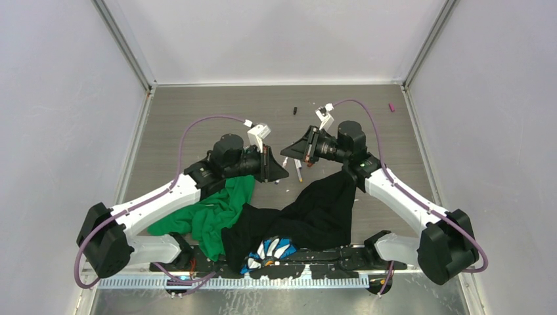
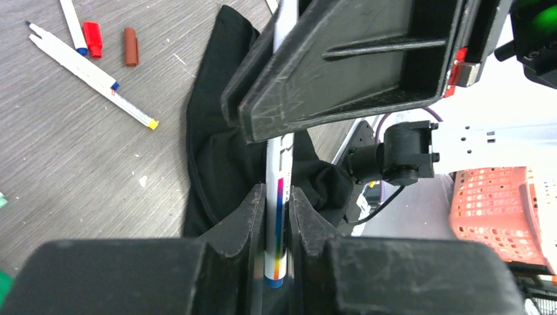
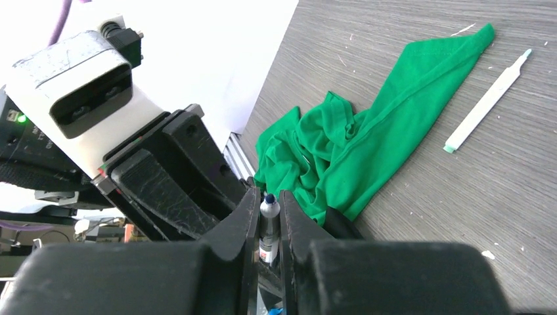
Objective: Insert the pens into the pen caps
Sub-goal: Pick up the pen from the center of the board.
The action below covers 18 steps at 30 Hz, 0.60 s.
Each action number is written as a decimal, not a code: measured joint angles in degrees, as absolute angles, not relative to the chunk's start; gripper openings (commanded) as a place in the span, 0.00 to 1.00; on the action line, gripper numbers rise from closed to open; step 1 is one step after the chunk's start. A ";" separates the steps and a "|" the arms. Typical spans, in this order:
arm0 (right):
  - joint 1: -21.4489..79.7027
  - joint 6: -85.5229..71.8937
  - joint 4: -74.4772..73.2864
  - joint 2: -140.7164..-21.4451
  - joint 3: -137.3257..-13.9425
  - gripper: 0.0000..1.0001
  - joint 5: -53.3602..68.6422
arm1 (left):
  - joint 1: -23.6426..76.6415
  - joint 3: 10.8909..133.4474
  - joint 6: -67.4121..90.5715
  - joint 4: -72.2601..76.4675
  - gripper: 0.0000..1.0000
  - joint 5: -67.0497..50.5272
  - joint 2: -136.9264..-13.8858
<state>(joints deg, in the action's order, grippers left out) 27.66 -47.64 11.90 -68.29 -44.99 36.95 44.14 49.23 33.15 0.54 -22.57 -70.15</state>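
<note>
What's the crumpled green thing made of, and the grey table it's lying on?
The green thing looks like soft matte cloth: it folds, wrinkles and has a stitched hem. The table looks like grey wood-grain board, maybe laminate, going by its fine streaks and low sheen; real wood or print, I can't tell.

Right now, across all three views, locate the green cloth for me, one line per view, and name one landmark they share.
Top external: the green cloth lies lower left of centre, partly under the left arm.
Left wrist: only a green sliver at the lower left edge; cannot tell if it is the cloth.
Right wrist: centre, crumpled, stretching to the upper right.
Shared landmark: the grey wood-grain table.
</note>
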 measured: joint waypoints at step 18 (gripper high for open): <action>28.01 -36.10 -15.77 -71.05 -49.30 0.52 9.72 | 24.47 63.90 20.16 -21.02 0.00 -18.00 -61.76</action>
